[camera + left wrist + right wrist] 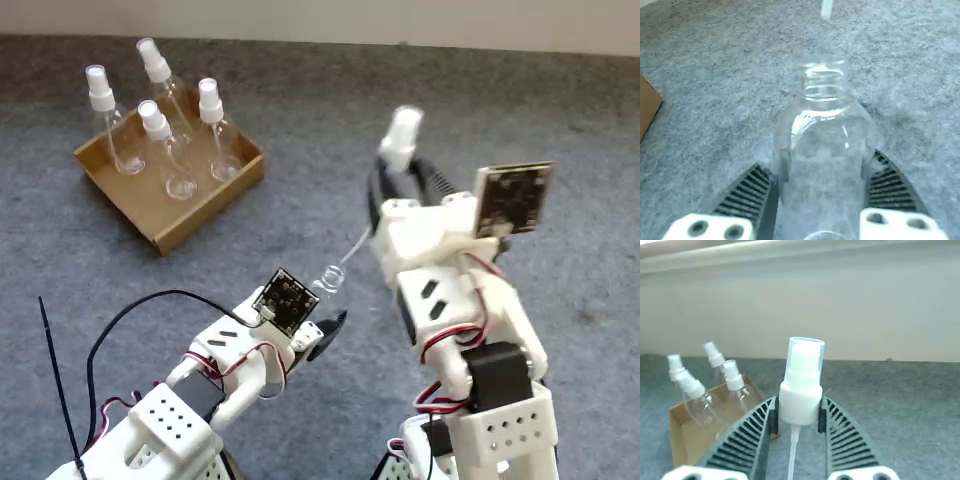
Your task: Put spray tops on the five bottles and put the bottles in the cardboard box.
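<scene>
My left gripper (820, 185) is shut on a clear, uncapped bottle (824, 150); in the high view that bottle's open neck (330, 277) pokes out past the left gripper (322, 335) near the table's middle. My right gripper (796, 412) is shut on a white spray top (800, 385) with its thin dip tube hanging down. In the high view the spray top (401, 138) is held high, right of the bottle, its tube slanting down toward the neck. The cardboard box (215, 212) at the back left holds several capped bottles (165, 150).
Grey carpet covers the table (300, 130). The box (682, 440) with its capped bottles lies beyond the right gripper's fingers. A box corner (647, 107) sits at the edge of the left wrist view. A pale wall runs along the back.
</scene>
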Tool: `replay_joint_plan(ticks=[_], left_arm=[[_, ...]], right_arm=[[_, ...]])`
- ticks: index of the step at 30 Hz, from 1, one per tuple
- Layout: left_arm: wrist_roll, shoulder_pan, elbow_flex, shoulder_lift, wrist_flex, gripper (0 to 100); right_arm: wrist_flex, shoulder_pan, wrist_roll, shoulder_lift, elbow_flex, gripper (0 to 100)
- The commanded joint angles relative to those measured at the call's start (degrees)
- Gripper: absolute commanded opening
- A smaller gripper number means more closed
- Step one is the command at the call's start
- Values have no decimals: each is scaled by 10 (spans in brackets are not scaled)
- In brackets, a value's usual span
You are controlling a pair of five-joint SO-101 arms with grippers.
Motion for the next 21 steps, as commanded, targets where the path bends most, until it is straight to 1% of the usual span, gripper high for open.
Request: replay_joint_plan(ticks=[1, 6, 21], left_arm=[[-4, 5, 14, -11, 1, 81], [-4, 3, 14, -11, 0, 81], [-4, 2, 14, -11, 0, 81]], right_arm=[[1, -15, 11, -12, 4, 30], [3, 3, 11, -12, 7, 30], [0, 4, 11, -12, 1, 30]])
